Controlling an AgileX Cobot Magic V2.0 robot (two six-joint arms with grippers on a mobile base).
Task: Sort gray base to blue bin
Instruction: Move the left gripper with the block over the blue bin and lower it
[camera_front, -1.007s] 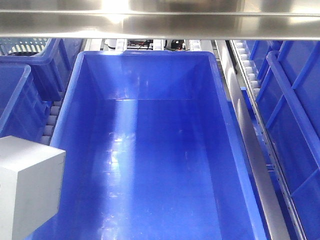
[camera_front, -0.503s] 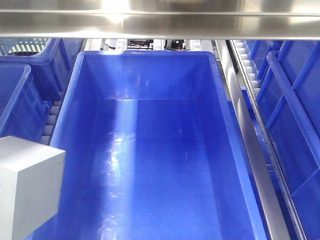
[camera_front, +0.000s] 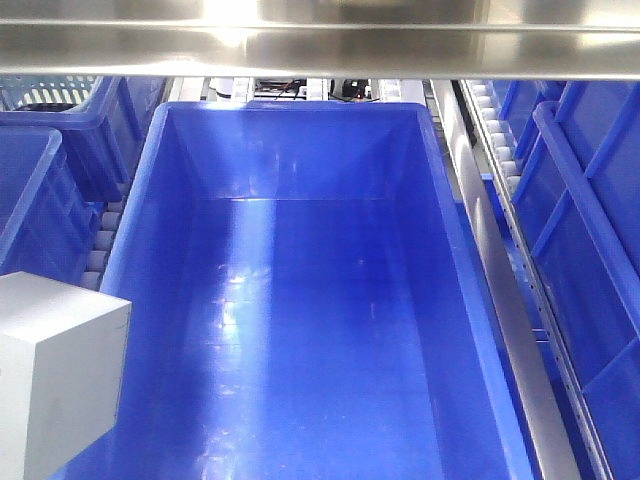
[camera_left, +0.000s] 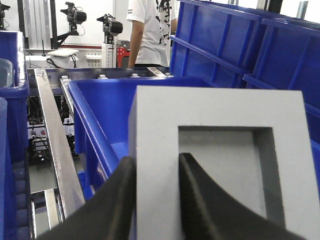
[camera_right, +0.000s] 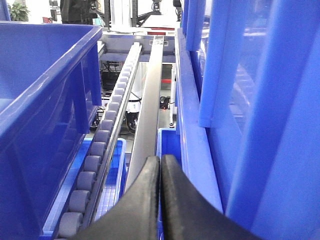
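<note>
Exterior front-facing view: the light gray matte cube-like base (camera_front: 55, 380) hangs unmoved since a second ago at the glossy blue plastic bin (camera_front: 300, 330)'s near-left corner, pinched by the left end effector (camera_left: 156, 172), so release seems pending.

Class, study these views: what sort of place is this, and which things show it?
Probably a sorting line in a workshop or lab: the blue bin sits between roller tracks, more blue crates stand alongside, and cameras on stands rise beside a person.
</note>
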